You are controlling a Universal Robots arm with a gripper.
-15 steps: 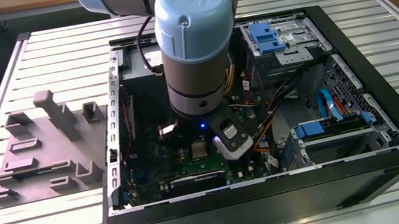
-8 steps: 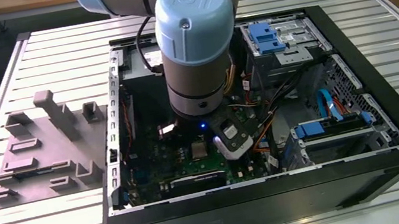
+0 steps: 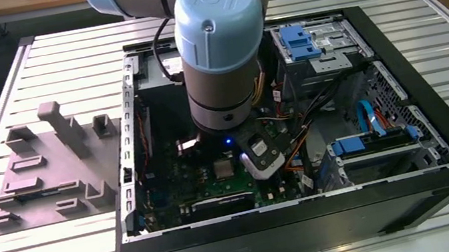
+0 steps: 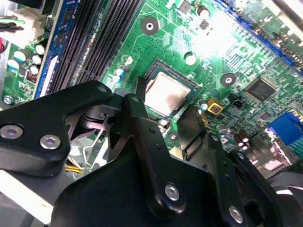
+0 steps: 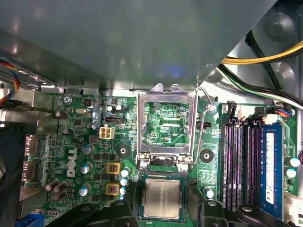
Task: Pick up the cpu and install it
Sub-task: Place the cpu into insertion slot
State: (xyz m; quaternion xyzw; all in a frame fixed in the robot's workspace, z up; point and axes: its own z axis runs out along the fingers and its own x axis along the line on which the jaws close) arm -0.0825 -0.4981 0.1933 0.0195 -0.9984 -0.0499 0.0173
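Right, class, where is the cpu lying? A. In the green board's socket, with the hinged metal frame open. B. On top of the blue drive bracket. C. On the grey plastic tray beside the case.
A: in the first wrist view the cpu sits flat in the socket of the green board, with the metal frame swung open.

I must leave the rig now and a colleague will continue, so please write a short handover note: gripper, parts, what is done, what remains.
Gripper: open, straddling the cpu, apparently not touching it.
Cpu: lies flat in the socket of the green motherboard, inside the open computer case.
Done: the cpu is set in the socket.
Left: the load plate stands raised and its lever is unlatched, so the socket is not yet closed.
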